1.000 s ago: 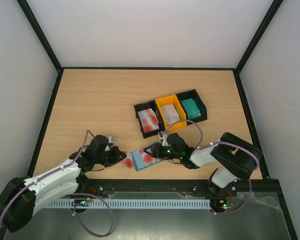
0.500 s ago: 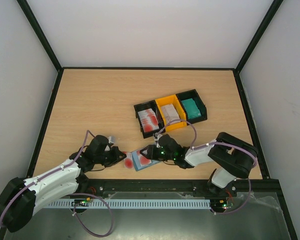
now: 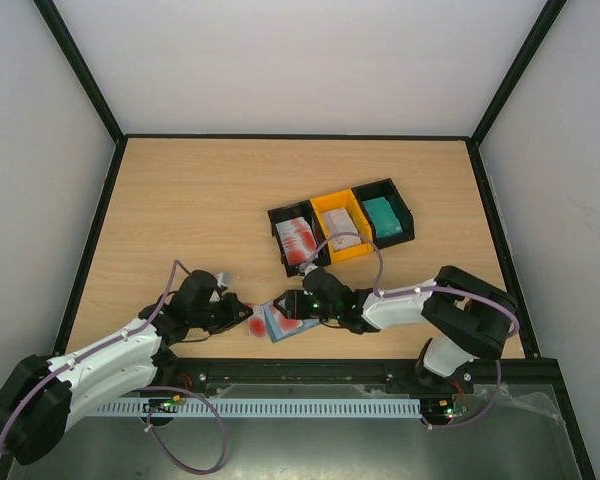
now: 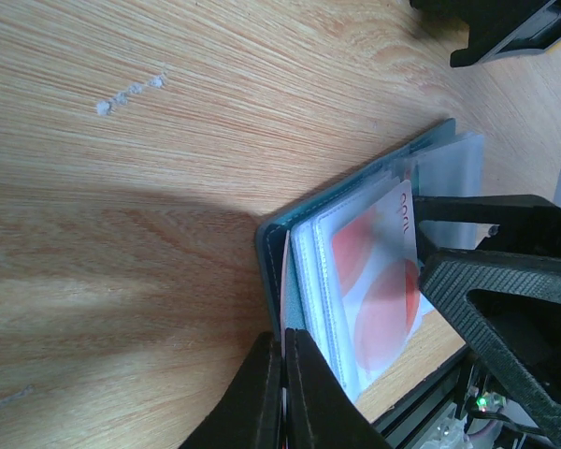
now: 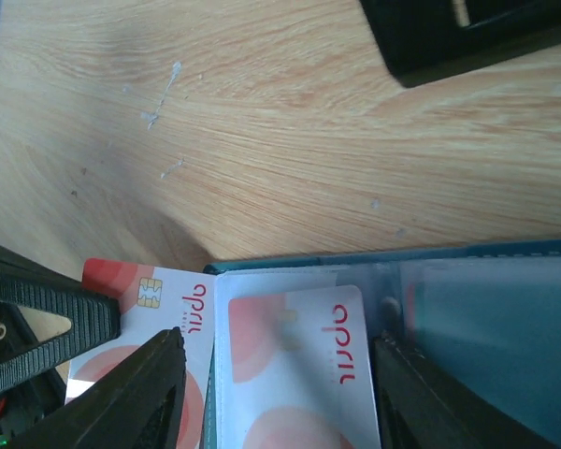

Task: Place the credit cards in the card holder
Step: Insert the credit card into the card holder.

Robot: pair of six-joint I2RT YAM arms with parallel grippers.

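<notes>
The blue-teal card holder [image 3: 278,322] lies open near the table's front edge, its clear sleeves [image 4: 310,271] fanned out. My left gripper [image 4: 285,351] is shut on a thin red-and-white card edge beside the holder's left cover edge. That card [image 5: 150,299], chip showing, sticks out left of the holder. A second red-and-white credit card [image 5: 294,360] sits inside a clear sleeve. My right gripper [image 5: 285,398] is open, its fingers standing either side of the sleeved card without touching it. In the top view the right gripper [image 3: 292,305] hovers over the holder, opposite the left gripper [image 3: 242,318].
Behind the holder stands a row of three bins: a black one [image 3: 277,222] with red-and-white cards, a yellow one [image 3: 327,204] with whitish cards and a black one [image 3: 404,212] with a green-teal stack. The table's front edge [image 3: 380,362] runs just below the holder.
My right gripper slid left across the holder and its jaws widened, leaving the red-and-white card in the sleeve. The left gripper kept its hold.
</notes>
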